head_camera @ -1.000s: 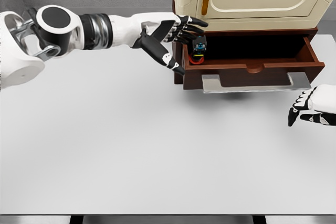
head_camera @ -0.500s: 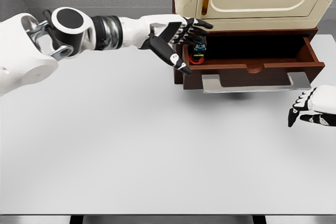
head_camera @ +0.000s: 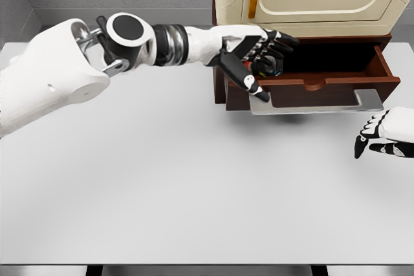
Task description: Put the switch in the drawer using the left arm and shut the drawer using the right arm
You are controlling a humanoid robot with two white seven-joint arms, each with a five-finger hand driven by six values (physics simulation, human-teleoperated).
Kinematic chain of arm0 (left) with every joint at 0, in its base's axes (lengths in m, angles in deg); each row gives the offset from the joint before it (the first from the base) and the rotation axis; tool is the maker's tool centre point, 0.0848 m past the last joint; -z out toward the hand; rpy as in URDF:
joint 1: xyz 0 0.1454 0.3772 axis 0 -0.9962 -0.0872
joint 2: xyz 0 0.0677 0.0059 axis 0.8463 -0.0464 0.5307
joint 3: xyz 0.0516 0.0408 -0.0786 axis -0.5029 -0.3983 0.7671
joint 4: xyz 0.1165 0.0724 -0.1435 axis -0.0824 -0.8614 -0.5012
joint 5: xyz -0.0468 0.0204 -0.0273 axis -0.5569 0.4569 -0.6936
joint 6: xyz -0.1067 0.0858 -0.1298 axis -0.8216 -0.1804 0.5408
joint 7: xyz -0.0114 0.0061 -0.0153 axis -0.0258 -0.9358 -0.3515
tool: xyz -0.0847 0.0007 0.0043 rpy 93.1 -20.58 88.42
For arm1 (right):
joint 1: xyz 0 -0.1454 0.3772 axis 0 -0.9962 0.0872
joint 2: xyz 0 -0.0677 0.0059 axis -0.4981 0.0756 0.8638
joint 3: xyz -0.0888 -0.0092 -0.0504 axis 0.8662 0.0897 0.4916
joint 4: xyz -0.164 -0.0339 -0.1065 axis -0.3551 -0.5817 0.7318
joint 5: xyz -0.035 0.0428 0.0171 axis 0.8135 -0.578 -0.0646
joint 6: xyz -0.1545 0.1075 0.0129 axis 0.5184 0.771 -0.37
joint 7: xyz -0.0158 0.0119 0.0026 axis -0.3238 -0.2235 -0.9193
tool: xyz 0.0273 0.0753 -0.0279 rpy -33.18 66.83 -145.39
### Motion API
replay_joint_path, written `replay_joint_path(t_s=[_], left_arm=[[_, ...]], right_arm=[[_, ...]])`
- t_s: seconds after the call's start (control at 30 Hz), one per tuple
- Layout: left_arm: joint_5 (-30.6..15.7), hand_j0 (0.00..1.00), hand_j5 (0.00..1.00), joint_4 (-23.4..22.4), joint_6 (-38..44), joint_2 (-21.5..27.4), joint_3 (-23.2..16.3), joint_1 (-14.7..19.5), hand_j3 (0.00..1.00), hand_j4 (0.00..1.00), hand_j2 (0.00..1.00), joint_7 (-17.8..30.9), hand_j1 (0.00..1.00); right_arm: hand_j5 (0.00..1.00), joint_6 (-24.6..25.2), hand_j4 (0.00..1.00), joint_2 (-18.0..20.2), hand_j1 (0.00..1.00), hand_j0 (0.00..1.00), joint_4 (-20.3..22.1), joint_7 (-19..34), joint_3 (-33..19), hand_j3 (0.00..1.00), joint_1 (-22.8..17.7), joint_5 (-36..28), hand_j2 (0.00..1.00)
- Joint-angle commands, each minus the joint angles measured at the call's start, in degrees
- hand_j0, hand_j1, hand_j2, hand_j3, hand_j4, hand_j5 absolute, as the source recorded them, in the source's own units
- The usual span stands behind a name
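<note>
The left hand [head_camera: 259,53], fingers spread and empty, has pushed further over the open drawer [head_camera: 317,82], covering the switch [head_camera: 253,68]; placement looks nearly finished.

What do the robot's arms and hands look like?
The left arm is smooth white plastic with a round black disc ringed in white at one joint, then ribbed silver and black bands just past that joint. The left hand is white on the back with black fingers and white patches. The right hand matches it.
</note>
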Motion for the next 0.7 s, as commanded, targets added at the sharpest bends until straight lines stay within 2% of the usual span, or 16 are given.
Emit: replay_joint_path(t_s=[0.0,0.03,0.13,0.17,0.2,0.23,0.27,0.3,0.33,0.4,0.47,0.5,0.63,0.67], left_arm=[[0.63,1.00,1.00,0.08,-0.01,-1.67,-0.02,0.00,1.00,1.00,1.00,0.75,1.00],[0.54,1.00,1.00,0.69,-0.01,-1.50,-0.02,0.18,1.00,1.00,1.00,1.01,1.00],[0.37,1.00,1.00,1.57,-2.65,0.26,0.42,0.70,1.00,1.00,1.00,6.37,1.00],[-0.07,1.00,1.00,5.52,-4.14,4.21,0.86,0.70,1.00,1.00,1.00,9.45,1.00],[-0.86,1.00,1.00,10.70,-4.85,8.78,2.18,0.70,1.00,1.00,1.00,9.45,1.00],[-2.35,1.00,1.00,13.52,-6.07,13.07,3.84,0.62,1.00,1.00,1.00,9.89,1.00],[-3.85,1.00,1.00,14.05,-8.62,16.77,4.02,0.62,1.00,1.00,1.00,11.55,1.00],[-6.30,1.00,1.00,14.05,-13.19,22.56,4.20,0.53,1.00,1.00,1.00,16.73,1.00],[-8.15,1.00,1.00,14.05,-16.08,27.13,4.20,0.53,1.00,1.00,1.00,18.70,1.00],[-9.21,1.00,1.00,14.05,-21.81,36.37,4.29,-0.70,1.00,1.00,1.00,18.70,1.00],[-9.04,1.00,1.00,13.70,-28.40,44.11,4.29,-5.09,1.00,1.00,1.00,18.70,1.00],[-8.77,1.00,1.00,13.44,-29.72,46.40,4.29,-6.85,1.00,1.00,1.00,18.70,1.00],[1.84,1.00,1.00,12.65,-30.51,43.59,3.76,-11.68,1.00,1.00,1.00,18.70,1.00],[7.74,1.00,1.00,12.65,-32.00,40.00,3.76,-15.99,1.00,1.00,1.00,18.70,1.00]], right_arm=[[0.44,0.16,0.44,0.09,0.44,0.44,0.01,-0.01,-0.03,0.44,0.00,-0.32,0.44],[0.40,0.16,0.40,0.09,0.40,0.40,0.01,-0.01,-0.12,0.40,0.00,-0.32,0.40],[0.32,0.16,0.32,0.01,0.32,0.32,0.01,-0.01,-0.21,0.32,0.09,-0.41,0.32],[0.31,0.16,0.31,0.01,0.31,0.31,0.01,-0.01,-0.21,0.31,0.09,-0.41,0.31],[0.32,0.16,0.32,-0.08,0.32,0.32,0.01,-0.01,-0.21,0.32,0.18,-0.32,0.32],[0.42,0.16,0.42,-0.08,0.42,0.42,0.10,-0.01,-0.21,0.42,0.18,-0.32,0.42],[0.42,0.16,0.42,-0.17,0.42,0.42,0.10,-0.01,-0.21,0.42,0.09,-0.32,0.42],[0.42,0.16,0.42,-0.26,0.42,0.42,0.10,-0.01,-0.21,0.42,0.18,-0.32,0.42],[0.38,0.16,0.38,-0.26,0.38,0.38,0.19,-0.01,-0.21,0.38,0.26,-0.32,0.38],[0.33,0.16,0.33,-0.35,0.33,0.33,0.10,-0.01,-0.12,0.33,0.62,-0.41,0.33],[0.33,0.16,0.33,-0.26,0.33,0.33,0.10,-0.01,-0.03,0.33,0.97,-0.41,0.33],[0.33,0.16,0.33,-0.35,0.33,0.33,0.10,-0.01,-0.03,0.33,0.97,-0.41,0.33],[0.35,0.16,0.35,-0.52,0.35,0.35,0.10,-0.01,0.14,0.35,1.14,-0.41,0.35],[0.36,0.16,0.36,-0.52,0.36,0.36,0.10,-0.01,0.14,0.36,1.14,-0.41,0.36]])
